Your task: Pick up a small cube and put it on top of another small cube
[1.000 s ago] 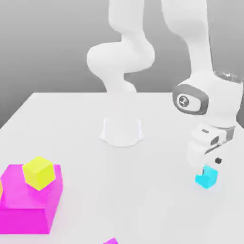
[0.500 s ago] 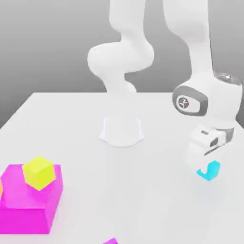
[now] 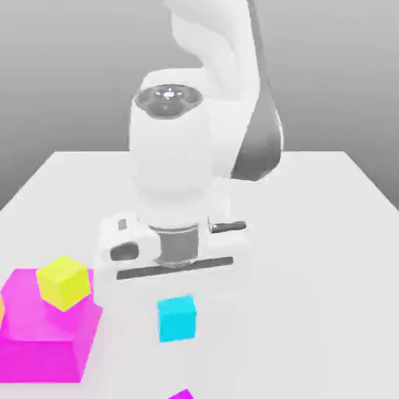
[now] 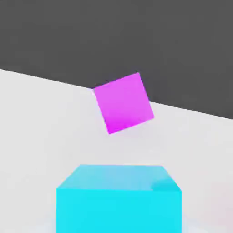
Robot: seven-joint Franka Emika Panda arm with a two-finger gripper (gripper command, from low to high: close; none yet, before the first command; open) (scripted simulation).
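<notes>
Since the small cube (image 3: 177,321) hangs right under the end effector (image 3: 177,310), clear of the worktop (image 3: 312,234) as far as the exterior view shows, the pick-up part looks done. The end effector is closed on it, cyan face towards the camera, w/ the white arm (image 3: 171,171) standing over it.

Position: the cube is just beside the large magenta block (image 3: 43,343), on the exterior view's right of it, at approx the height of the block's top face. A yellow cube (image 3: 64,282) sits on top of that block, near its middle. A small magenta cube (image 3: 181,394) lies on the worktop, also to the block's right in the exterior view but nearer the camera. In the hand view it sits ahead of the held cube (image 4: 119,200), turned at an angle (image 4: 123,103).

Left to do: the carry and the stacking. Which cube is the target I can't say for sure. The hand view points at the small magenta one, so prob. that. Nothing is stacked yet; the cyan cube touches neither cube. Roughly halfway by my judgement, w/ aligning, lowering and release to come
</notes>
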